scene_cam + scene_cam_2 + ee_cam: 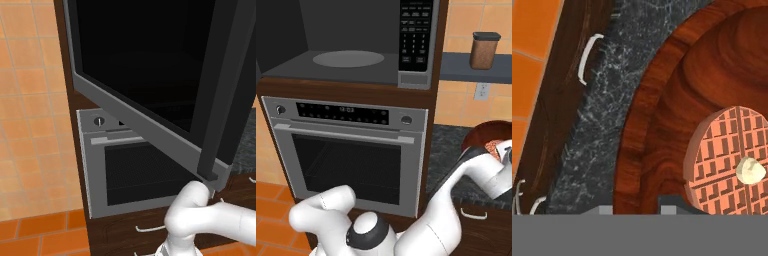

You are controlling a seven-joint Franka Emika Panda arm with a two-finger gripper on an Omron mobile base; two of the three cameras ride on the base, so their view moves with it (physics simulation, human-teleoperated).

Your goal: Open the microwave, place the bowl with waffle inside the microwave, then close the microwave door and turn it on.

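The microwave [356, 65] stands open, showing its grey cavity with a round turntable [348, 58] and the dark button panel [415, 30]. Its door [135, 65], black glass with a grey lower rim, is swung out wide, the black bar handle [220, 100] at its free edge. A brown wooden bowl [662, 125] rests on the dark counter [448, 150] to the right. In it lies a round waffle [724, 155] topped with a pale pat. My gripper [637, 210] straddles the bowl's near rim, one finger outside and one inside, closed against it. The same bowl [487, 134] sits at my arm's end.
A silver oven [351, 150] with a horizontal handle and two knobs sits under the microwave. A brown jar [484, 50] stands on a shelf above the counter. Dark wood drawers with white handles [587, 57] line the counter front. Orange tiles cover floor and wall.
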